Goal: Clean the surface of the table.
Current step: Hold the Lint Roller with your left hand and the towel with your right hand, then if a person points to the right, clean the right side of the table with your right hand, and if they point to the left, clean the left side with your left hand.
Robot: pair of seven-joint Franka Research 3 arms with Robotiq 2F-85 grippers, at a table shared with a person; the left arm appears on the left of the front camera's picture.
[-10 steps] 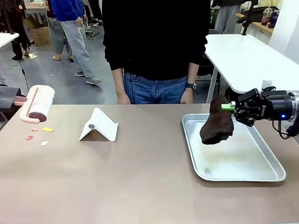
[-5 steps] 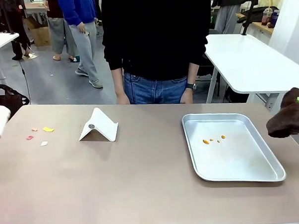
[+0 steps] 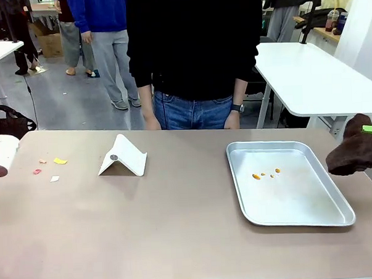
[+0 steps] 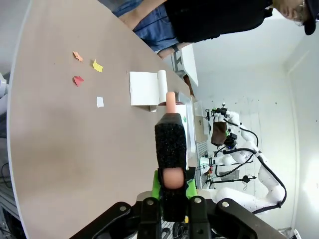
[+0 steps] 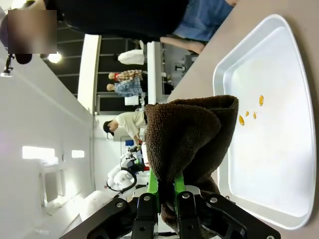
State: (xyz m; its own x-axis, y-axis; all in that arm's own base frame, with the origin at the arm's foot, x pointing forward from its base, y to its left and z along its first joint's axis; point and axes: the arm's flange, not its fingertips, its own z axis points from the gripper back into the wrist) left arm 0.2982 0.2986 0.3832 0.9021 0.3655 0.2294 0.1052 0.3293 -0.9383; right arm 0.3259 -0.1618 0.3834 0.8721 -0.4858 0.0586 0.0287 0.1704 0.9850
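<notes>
The beige-brown table (image 3: 177, 220) carries several small paper scraps (image 3: 51, 167) at its left and a silver tray (image 3: 300, 202) at its right. A pink-handled lint roller (image 3: 1, 157) hangs at the table's left edge. In the left wrist view my left gripper (image 4: 173, 186) is shut on the roller's handle (image 4: 171, 144), with the scraps (image 4: 84, 69) ahead. A brown cloth (image 3: 353, 154) hangs past the tray's right side. In the right wrist view my right gripper (image 5: 163, 186) is shut on that cloth (image 5: 189, 134), beside the tray (image 5: 279, 164).
Orange crumbs (image 3: 265, 174) lie in the tray. A white folded card stand (image 3: 122, 158) sits left of centre. A person in black stands at the far edge, hands hanging by the table. A white table (image 3: 306, 72) stands behind at right.
My right gripper carried the cloth off the tray to the right, uncovering the crumbs. The lint roller pulled back left to the table's edge, then came slightly back in.
</notes>
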